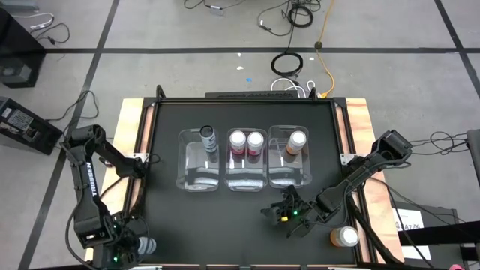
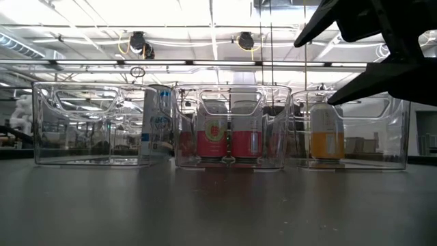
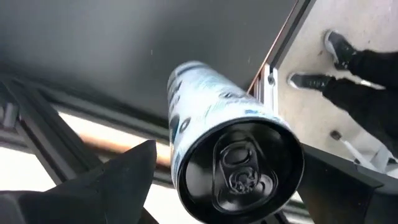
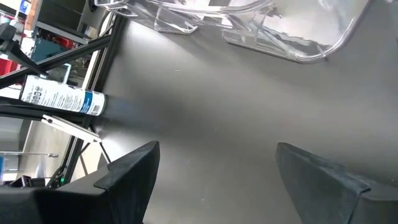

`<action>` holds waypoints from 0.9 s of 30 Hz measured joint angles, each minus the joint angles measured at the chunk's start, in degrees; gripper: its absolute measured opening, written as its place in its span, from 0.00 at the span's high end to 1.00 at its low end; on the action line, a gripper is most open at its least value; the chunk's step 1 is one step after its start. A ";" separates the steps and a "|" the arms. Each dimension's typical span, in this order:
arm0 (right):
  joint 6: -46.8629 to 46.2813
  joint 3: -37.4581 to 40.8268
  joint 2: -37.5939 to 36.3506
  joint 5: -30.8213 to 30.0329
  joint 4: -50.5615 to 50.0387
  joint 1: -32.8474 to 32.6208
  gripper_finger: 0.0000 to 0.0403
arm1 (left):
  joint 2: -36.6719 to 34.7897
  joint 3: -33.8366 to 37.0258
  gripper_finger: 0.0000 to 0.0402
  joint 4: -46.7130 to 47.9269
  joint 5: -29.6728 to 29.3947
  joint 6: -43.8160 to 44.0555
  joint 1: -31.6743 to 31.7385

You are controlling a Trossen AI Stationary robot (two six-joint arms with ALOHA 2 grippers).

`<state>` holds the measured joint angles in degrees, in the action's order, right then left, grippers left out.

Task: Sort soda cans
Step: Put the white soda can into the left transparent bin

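Note:
Three clear bins stand in a row mid-table. The left bin holds one dark grey can, the middle bin two pink cans, and the right bin one orange can. A second grey can stands at the table's near left corner. My left gripper is open around its top, and one finger shows a gap to it. A second orange can stands on the near right edge. My right gripper hangs open over bare mat, left of that can.
The black mat is bordered by wooden strips and a metal frame. A person's shoes show on the floor beyond the near left corner. Cables lie on the floor past the far edge. Bare mat lies between the bins and the near edge.

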<state>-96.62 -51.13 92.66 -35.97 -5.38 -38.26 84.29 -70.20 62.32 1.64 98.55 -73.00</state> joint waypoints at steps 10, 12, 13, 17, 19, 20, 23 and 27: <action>1.00 -0.01 0.00 -0.01 0.08 0.00 0.22 | 0.00 -0.02 0.19 3.61 -1.88 -0.05 0.20; 1.32 0.01 0.00 -0.02 0.06 0.02 0.22 | 0.00 -0.02 0.24 3.55 -2.00 0.08 0.22; 1.45 -0.01 0.00 -0.02 0.06 0.02 0.22 | 0.00 -0.02 0.26 3.61 -2.07 0.10 0.22; 1.50 -0.01 0.00 -0.04 -0.12 0.02 0.22 | -0.02 -0.02 0.32 3.66 -2.14 1.34 0.22; 1.50 -0.01 0.00 -0.03 -0.14 0.02 0.22 | -0.04 -0.04 0.32 3.67 -2.14 1.56 0.39; 1.50 -0.01 0.00 -0.02 -0.15 0.02 0.22 | -0.04 -0.04 0.32 3.67 -2.11 1.55 0.58; 2.07 0.00 0.00 -0.02 -0.46 0.02 0.22 | -0.04 -0.04 0.31 3.70 -2.07 1.39 1.34; 3.23 -0.01 0.00 -0.04 -1.01 0.02 0.22 | -0.04 -0.04 0.31 3.85 -2.03 1.16 3.07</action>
<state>-93.38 -51.13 92.66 -36.00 -6.39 -38.24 84.25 -70.24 66.17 -0.38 99.71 -69.93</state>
